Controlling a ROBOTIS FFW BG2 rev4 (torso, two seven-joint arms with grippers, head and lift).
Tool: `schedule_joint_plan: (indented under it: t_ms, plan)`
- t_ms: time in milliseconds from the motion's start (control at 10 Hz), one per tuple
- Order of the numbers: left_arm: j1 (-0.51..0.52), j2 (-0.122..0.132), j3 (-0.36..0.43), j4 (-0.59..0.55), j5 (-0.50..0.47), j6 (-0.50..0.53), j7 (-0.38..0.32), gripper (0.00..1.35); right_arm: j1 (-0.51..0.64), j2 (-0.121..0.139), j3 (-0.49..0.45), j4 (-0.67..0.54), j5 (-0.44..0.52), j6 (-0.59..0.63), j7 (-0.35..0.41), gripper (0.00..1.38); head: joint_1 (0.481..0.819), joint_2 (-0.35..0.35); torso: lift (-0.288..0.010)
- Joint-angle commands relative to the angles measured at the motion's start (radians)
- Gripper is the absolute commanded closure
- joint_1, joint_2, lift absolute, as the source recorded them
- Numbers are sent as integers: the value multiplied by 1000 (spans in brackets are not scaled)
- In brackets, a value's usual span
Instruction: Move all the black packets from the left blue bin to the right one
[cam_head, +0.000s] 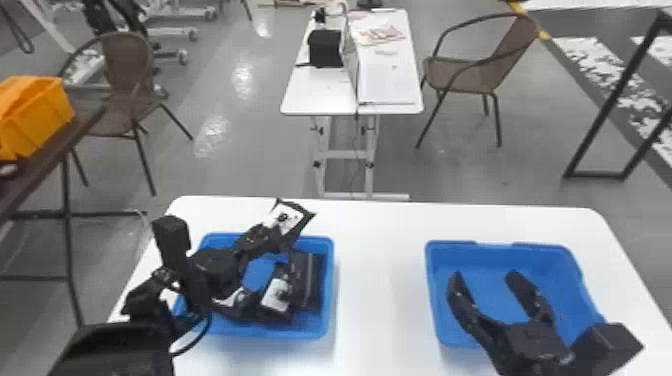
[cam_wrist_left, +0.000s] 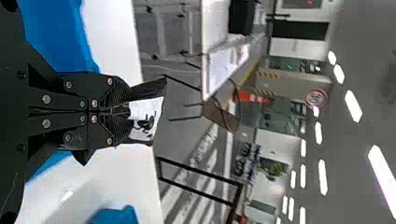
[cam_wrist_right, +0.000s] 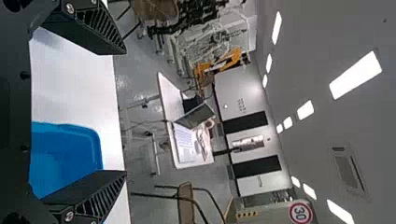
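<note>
- Left gripper (cam_wrist_left: 126, 110): fingers clamped together on one end of a black packet (cam_wrist_left: 148, 119), whose white-labelled part projects beyond the tips.
- Held packet: raised above the far rim of the left blue bin (cam_head: 330, 295), tilted in the head view. With only its end pinched, it could pivot or slip during transfer—most likely if the arm swings abruptly.
- Remaining packets (cam_head: 310, 280): crowded in the left bin, some overlapping; a later grasp could catch two at once or push one under another.
- Right gripper (cam_head: 485, 276): fingers spread apart, over the right blue bin (cam_head: 545, 246). Left there during delivery, it could obstruct the incoming packet or knock it loose.
- Table (cam_head: 377, 280): its white top separates the bins—an early release would probably drop the packet there.
</note>
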Motion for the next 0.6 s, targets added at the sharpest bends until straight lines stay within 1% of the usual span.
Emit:
schedule_joint_plan:
  t_ms: [0, 100, 200, 300, 400, 500]
  plan:
    - [-17, 1, -68, 44, 113, -104, -14, 1213, -77, 3, 0, 42, -77, 21, 95, 102, 695, 34, 0]
    - [-50, 6, -121, 93, 177, -121, -60, 1213, -130, 6, 3, 58, -134, 47, 155, 99, 695, 28, 0]
    - [-105, 14, -183, 156, 240, -132, -120, 1213, -185, 7, 3, 91, -183, 68, 228, 102, 695, 8, 0]
    - [-168, 21, -246, 225, 312, -138, -164, 1213, -229, 7, 3, 116, -209, 99, 283, 102, 695, -20, 0]
    - [-220, 21, -291, 281, 380, -142, -206, 1213, -271, 15, 8, 139, -209, 122, 307, 96, 695, -45, 0]
    - [-240, 14, -300, 292, 391, -128, -224, 1213, -311, 27, 8, 174, -206, 122, 323, 96, 695, -56, 0]
